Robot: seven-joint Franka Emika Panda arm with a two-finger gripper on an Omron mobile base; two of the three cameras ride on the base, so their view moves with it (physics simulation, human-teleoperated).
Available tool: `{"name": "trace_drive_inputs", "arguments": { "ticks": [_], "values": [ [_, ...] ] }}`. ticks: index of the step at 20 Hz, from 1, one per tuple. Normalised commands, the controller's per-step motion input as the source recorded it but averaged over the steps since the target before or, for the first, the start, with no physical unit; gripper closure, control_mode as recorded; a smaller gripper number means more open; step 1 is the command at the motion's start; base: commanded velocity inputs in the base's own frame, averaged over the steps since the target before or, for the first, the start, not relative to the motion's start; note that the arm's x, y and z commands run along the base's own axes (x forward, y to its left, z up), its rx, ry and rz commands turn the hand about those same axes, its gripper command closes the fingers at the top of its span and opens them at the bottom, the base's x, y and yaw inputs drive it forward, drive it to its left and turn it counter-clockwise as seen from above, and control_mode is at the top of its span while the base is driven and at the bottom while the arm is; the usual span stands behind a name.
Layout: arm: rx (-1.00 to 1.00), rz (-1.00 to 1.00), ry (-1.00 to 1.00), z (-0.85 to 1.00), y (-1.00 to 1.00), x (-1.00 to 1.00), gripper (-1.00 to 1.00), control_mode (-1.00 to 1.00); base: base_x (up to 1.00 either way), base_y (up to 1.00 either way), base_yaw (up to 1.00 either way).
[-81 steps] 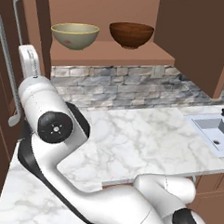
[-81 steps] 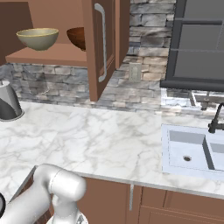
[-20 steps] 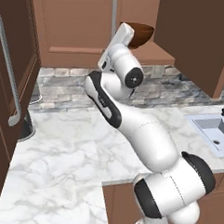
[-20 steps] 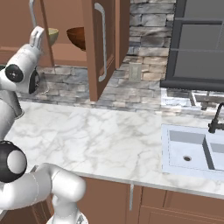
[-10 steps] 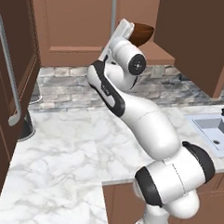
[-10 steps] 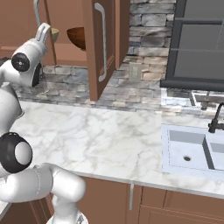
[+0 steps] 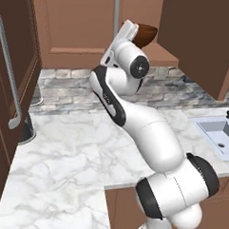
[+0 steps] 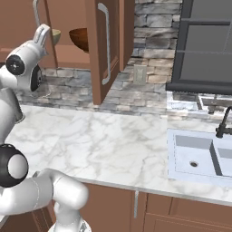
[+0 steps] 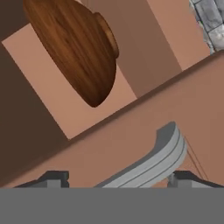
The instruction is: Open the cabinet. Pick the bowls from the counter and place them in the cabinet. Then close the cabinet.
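Observation:
Both bowls stand on the cabinet's shelf (image 8: pixel 68 59): the dark wooden bowl (image 7: pixel 145 35) (image 8: pixel 79 38) (image 9: pixel 74 48) and the pale beige bowl (image 8: pixel 55 36), mostly hidden behind the left door. The right door (image 8: pixel 106 45) (image 7: pixel 201 40) hangs wide open. The left door (image 7: pixel 78 29) stands partly swung across the opening. My gripper (image 7: pixel 126 27) (image 8: pixel 44 31) (image 9: pixel 120 179) is raised at that door, open, with its fingertips (image 9: pixel 54 177) on either side of the silver bar handle (image 9: pixel 148 162) without touching it. The marble counter (image 7: pixel 61 170) (image 8: pixel 113 145) lies below.
A sink (image 8: pixel 199 158) with a dark faucet (image 8: pixel 224 122) sits at the counter's right end. A black-framed unit with grey panes (image 8: pixel 204 45) is above it. A dark tall door (image 7: pixel 8 82) and a dark kettle (image 7: pixel 26 131) stand at the left.
The hand has backed off slightly from the left door. The bowls and the right door have not moved, but the left door has swung partly across the opening.

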Motion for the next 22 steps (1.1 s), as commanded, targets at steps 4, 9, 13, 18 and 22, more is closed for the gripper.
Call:
{"name": "trace_drive_inputs", "arguments": {
  "ticks": [4,9,13,18,22],
  "values": [
    [0.03,0.0,0.0,0.14,-0.35,-0.68,-1.0,-1.0,0.0,0.0,0.0],
    [0.0,0.0,0.0,0.2,-0.28,-0.56,-1.0,-1.0,0.0,0.0,0.0],
    [0.0,-0.04,0.02,0.05,-0.12,0.01,-1.0,-1.0,0.0,0.0,0.0],
    [-0.02,-0.16,0.05,-0.02,0.0,0.98,-1.0,-1.0,0.0,0.0,0.0],
    [0.0,-0.07,0.09,0.14,-0.21,0.09,-1.0,-1.0,0.0,0.0,0.0]
  ]
}}
